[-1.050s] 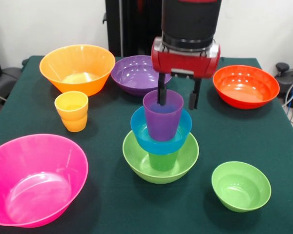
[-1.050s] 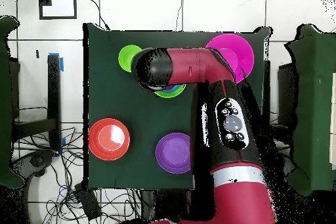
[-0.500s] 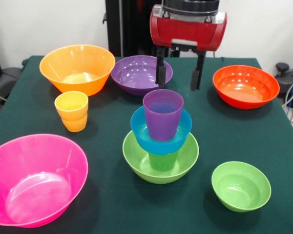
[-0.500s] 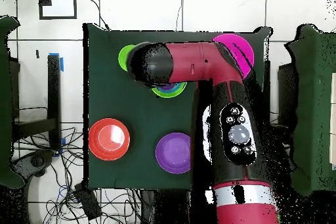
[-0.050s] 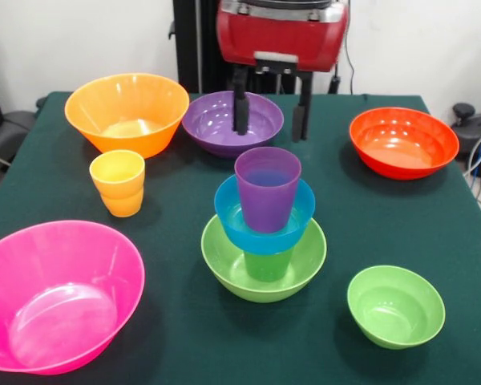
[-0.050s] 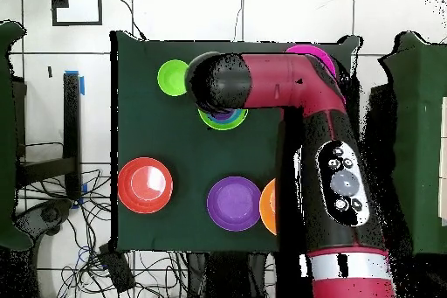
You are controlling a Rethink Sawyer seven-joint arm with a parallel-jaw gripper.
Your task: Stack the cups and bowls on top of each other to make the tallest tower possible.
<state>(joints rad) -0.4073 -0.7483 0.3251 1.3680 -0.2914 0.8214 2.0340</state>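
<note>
A tower stands mid-table: a lime-green bowl [image 5: 223, 271] holds a green cup [image 5: 268, 265], which carries a blue bowl [image 5: 228, 213] with a purple cup [image 5: 267, 189] upright in it. My gripper [image 5: 271, 117] hangs open and empty above and behind the purple cup, clear of it. The small green bowl [image 5: 395, 305] sits alone at the front right. A yellow-orange cup [image 5: 118, 182] stands to the tower's left. In the overhead view the arm covers most of the tower, showing only part of its lime, blue and purple rims, and the small green bowl [image 6: 172, 77] lies beside it.
Large bowls ring the tower: orange [image 5: 127, 112] at back left, purple [image 5: 223, 120] behind the gripper, red-orange [image 5: 403, 142] at back right, pink [image 5: 52, 293] at front left. The arm [image 6: 336, 163] spans one side of the table in the overhead view.
The gripper has let go of the purple cup, risen away from it and shifted left in the front view, staying open. The tower has not moved.
</note>
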